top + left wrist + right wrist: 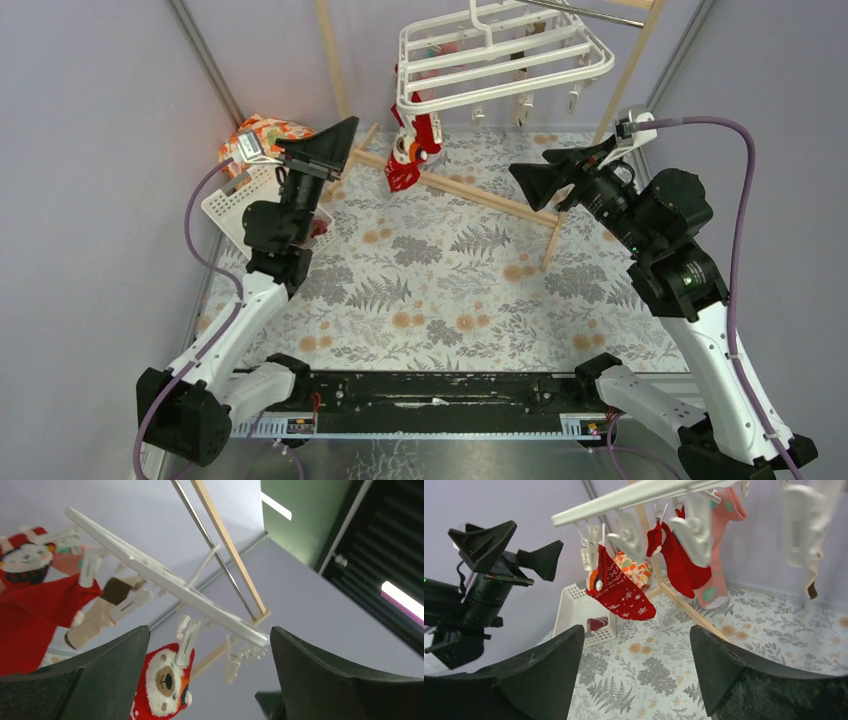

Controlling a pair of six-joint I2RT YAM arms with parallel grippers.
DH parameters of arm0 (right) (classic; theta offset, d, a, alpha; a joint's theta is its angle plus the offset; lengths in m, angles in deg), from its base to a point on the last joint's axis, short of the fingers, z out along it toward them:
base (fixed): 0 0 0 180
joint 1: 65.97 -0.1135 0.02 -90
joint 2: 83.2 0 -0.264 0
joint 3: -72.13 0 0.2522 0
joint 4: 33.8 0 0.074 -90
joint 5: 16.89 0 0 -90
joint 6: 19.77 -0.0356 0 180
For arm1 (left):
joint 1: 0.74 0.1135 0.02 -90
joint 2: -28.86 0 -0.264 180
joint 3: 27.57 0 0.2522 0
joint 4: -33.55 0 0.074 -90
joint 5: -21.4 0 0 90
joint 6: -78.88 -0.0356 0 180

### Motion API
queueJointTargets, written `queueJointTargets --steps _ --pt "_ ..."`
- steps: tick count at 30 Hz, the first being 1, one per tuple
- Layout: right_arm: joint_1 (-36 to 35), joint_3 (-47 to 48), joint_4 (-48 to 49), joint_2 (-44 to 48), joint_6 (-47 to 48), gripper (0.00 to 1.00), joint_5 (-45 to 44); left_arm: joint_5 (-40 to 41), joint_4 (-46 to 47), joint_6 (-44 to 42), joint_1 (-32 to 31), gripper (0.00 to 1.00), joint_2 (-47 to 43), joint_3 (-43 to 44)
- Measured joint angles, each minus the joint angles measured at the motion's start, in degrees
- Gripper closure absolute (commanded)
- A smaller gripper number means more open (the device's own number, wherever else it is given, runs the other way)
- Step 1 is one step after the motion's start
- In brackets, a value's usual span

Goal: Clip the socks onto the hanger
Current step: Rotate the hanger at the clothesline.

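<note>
Below and to the left of the hanger (500, 60), an orange floral cloth bundle (265, 130) lies against a white slotted basket (232, 208) on the fern-print tabletop (450, 290). Something red sits inside the basket, too small to name.

The left gripper (325, 150) is raised just left of the hanger's near-left corner and a little below it. Its jaws are spread wide with nothing between them (its wrist camera looks up at the underside of the frame).

At that corner, 1 red sock (412, 150) with white patterns hangs from a white clip (589, 555), clear of the tabletop. Further right along the hanger in the right wrist view, a second red sock (679, 560) and a pink sock (719, 555) hang close together from clips. A tan sock (814, 575) dangles at the far right edge of that view.

The wooden pole rack (470, 190) rises on both sides of the hanger, and its base bar slants across the tabletop beneath it.

The right gripper (545, 178) hovers below and to the right of the hanger, near its right corner. Its jaws are spread and empty, and they point toward the hanging socks.
</note>
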Motion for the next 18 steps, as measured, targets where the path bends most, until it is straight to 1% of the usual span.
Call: queueJointTargets --steps 2,6,12,18 --pt "0.00 0.28 -0.13 -0.44 1.92 0.13 1.66 -2.34 -0.79 -3.65 -1.11 0.01 -1.46 0.02" --pt "-0.02 1.55 0.85 -3.41 4.76 0.13 4.98 -7.72 -0.55 -9.90 -3.85 0.01 -2.03 -0.20" --pt "-0.04 1.86 5.05 -11.72 8.04 0.13 6.88 -12.41 0.79 -14.58 -5.03 0.01 -1.01 -3.74" --pt "-0.04 2.80 6.21 -16.92 9.57 0.17 6.45 -14.14 0.70 -17.73 -5.03 0.01 -0.17 -3.65"
